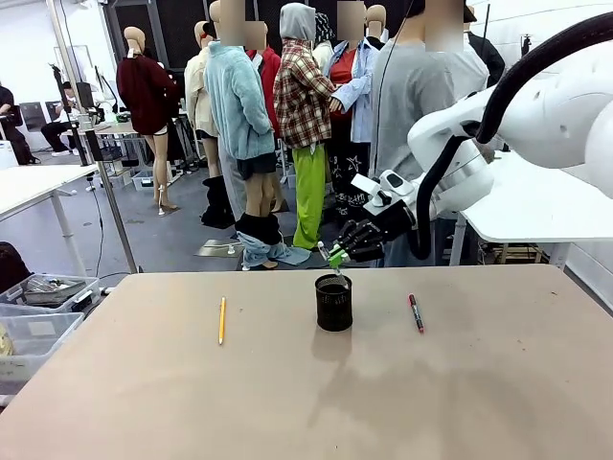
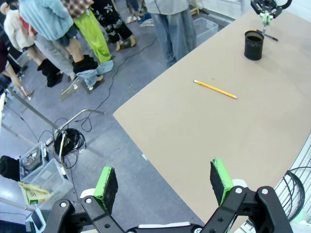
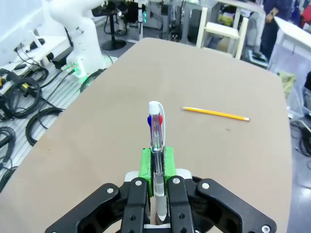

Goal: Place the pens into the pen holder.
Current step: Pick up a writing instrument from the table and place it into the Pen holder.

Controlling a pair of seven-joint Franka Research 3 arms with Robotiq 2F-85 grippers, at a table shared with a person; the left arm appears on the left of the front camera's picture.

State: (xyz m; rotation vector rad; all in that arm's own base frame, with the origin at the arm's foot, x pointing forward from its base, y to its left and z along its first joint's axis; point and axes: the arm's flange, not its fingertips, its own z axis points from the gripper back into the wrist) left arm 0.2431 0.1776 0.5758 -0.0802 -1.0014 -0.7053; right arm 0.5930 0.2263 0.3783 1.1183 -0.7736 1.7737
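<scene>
Clamping half-hidden pen [image 3: 155, 127]: right jaws

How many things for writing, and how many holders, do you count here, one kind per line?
Yellow pencil, on the table: 1
Dark pen with red ends, on the table: 1
Clear pen, held in the right fingers: 1
Black mesh holder: 1
Total: 4

Bright, even light; soft shadows; wrist-view edges bend.
</scene>
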